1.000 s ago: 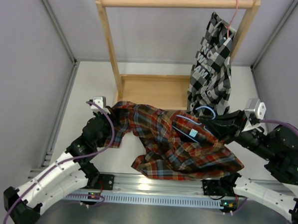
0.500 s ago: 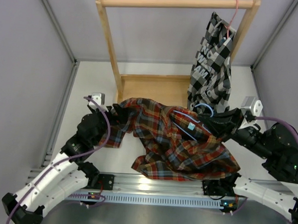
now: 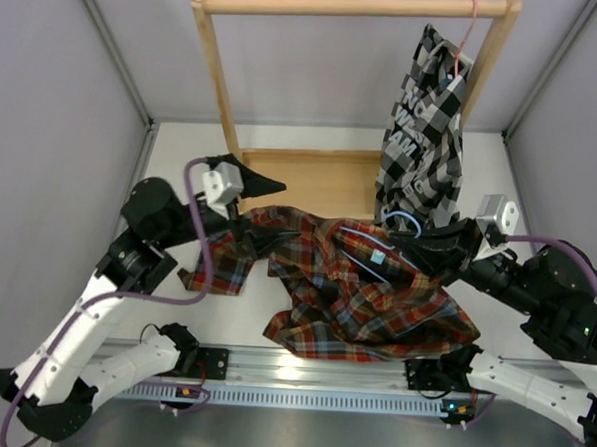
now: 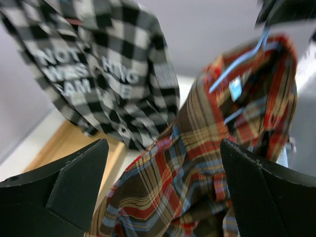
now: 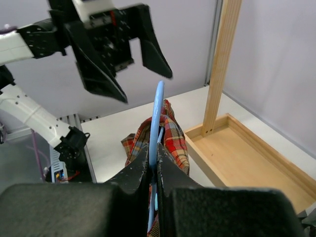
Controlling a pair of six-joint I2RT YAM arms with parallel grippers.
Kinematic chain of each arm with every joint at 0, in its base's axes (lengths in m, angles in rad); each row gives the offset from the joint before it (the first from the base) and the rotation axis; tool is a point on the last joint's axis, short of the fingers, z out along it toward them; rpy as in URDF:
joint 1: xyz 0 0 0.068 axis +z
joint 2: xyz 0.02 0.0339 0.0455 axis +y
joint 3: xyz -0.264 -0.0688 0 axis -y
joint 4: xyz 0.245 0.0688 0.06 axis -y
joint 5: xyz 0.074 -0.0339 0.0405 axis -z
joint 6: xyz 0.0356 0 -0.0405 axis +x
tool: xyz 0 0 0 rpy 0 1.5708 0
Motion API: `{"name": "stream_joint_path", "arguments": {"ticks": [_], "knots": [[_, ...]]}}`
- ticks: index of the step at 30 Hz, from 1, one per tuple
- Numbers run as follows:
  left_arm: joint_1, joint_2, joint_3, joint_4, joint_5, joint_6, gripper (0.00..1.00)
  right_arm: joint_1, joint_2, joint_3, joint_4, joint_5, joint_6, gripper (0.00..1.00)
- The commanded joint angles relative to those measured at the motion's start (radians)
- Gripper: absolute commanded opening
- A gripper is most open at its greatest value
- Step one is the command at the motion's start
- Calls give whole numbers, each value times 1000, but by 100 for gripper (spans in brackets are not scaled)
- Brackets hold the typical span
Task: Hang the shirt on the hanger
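Note:
The plaid shirt (image 3: 359, 302) hangs over the table, with its upper part draped over the light-blue hanger (image 3: 379, 250). My right gripper (image 3: 436, 241) is shut on the hanger near its hook, holding it above the table. In the right wrist view the hanger (image 5: 158, 106) rises edge-on from my shut right gripper (image 5: 153, 154), and the shirt (image 5: 174, 136) hangs off it. My left gripper (image 3: 262, 212) is open above the shirt's left side, touching nothing. The left wrist view shows the shirt (image 4: 197, 163) below the wide-apart fingers of my left gripper (image 4: 163, 168).
A wooden rack (image 3: 355, 5) stands at the back with a tray base (image 3: 306, 179). A black-and-white checked shirt (image 3: 424, 130) hangs from its right end on a pink-red hanger (image 3: 471, 22). Grey walls close in on both sides.
My left gripper opened, let go of the shirt's left edge, and rose up and back toward the rack. The released cloth was left hanging from the hanger. The right gripper shifted slightly.

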Motion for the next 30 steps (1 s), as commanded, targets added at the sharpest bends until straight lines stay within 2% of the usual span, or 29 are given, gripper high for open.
{"name": "stream_joint_path", "arguments": {"ticks": [1,5,12,19,22,27,30], "knots": [[-11,69,25,-121,221,231,98,-2,-20,7,94,-51,1,0],[-34,123,72,-120,316,372,98,0,-17,8,55,-129,-7,0],[-99,249,146,-121,446,399,98,0,-6,-4,52,-160,-7,0],[-168,306,158,-120,391,420,98,-2,3,5,52,-192,0,0],[-174,315,158,-120,371,437,92,-2,3,5,55,-207,4,0],[-183,333,182,-120,386,437,65,0,14,-11,71,-227,10,0],[-189,342,187,-121,396,433,64,0,19,-19,81,-236,18,0]]}}
